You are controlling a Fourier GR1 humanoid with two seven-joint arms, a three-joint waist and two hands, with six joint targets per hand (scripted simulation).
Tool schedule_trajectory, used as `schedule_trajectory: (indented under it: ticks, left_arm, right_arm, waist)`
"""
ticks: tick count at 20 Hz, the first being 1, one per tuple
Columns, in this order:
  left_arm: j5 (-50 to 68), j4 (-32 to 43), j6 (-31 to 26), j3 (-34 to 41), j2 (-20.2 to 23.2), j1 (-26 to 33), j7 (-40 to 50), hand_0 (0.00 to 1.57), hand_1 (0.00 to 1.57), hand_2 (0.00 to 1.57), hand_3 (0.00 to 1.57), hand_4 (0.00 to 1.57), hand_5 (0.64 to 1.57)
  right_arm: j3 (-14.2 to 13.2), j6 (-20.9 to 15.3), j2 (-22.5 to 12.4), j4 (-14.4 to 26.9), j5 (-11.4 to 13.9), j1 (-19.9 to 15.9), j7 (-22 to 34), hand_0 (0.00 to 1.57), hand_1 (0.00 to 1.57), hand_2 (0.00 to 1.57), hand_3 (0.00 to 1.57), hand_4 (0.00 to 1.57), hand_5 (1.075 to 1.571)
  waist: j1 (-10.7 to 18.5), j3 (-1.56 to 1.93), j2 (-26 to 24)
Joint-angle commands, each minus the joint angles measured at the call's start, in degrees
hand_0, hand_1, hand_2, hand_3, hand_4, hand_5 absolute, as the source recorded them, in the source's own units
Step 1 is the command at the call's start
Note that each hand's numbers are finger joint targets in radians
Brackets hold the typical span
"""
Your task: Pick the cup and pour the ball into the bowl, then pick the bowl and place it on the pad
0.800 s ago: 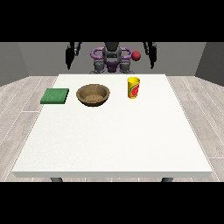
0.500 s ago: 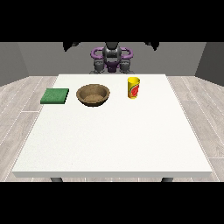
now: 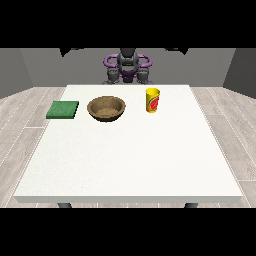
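On the yellow cup [image 3: 153, 100], an unreadable red label.

Large white rectangular worktop [image 3: 130, 155]: flat green square pad [image 3: 63, 109] far left, brown wooden bowl [image 3: 106, 107] beside it, yellow cup [image 3: 152, 100] right, upright; contents probably hidden.
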Motion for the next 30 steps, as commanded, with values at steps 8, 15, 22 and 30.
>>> schedule_trajectory:
  ticks: [8,15,22,30]
  left_arm:
    - [-3.2,12.8,-0.2,2.9,-0.6,-6.7,-19.1,0.0,0.0,0.0,0.0,0.0,1.529]
    - [-6.7,23.8,1.6,1.4,-4.4,-5.9,-32.6,0.0,0.0,0.0,0.0,0.0,1.518]
    - [-7.3,38.3,3.6,4.5,-4.5,-11.7,-46.1,0.0,0.0,0.0,0.0,0.0,1.53]
    - [-7.4,54.7,5.2,6.8,-3.0,-18.9,-54.6,0.0,0.0,0.0,0.0,0.0,1.52]
  right_arm:
    - [0.5,1.6,2.4,3.0,2.1,-4.7,-8.9,0.0,0.0,0.0,0.0,0.0,1.57]
    - [-2.1,5.2,1.0,8.8,1.5,-4.9,-15.1,0.0,0.0,0.0,0.0,0.0,1.571]
    - [-1.3,6.3,1.3,7.5,2.1,-5.5,-17.8,0.0,0.0,0.0,0.0,0.0,1.57]
    - [-3.2,8.9,-1.1,9.7,-0.2,-8.6,-16.1,0.0,0.0,0.0,0.0,0.0,1.571]
  waist:
    - [-2.6,-0.04,13.1]
    - [-2.9,-0.04,16.0]
    - [-6.6,-0.06,21.6]
    - [-6.9,-0.07,22.2]
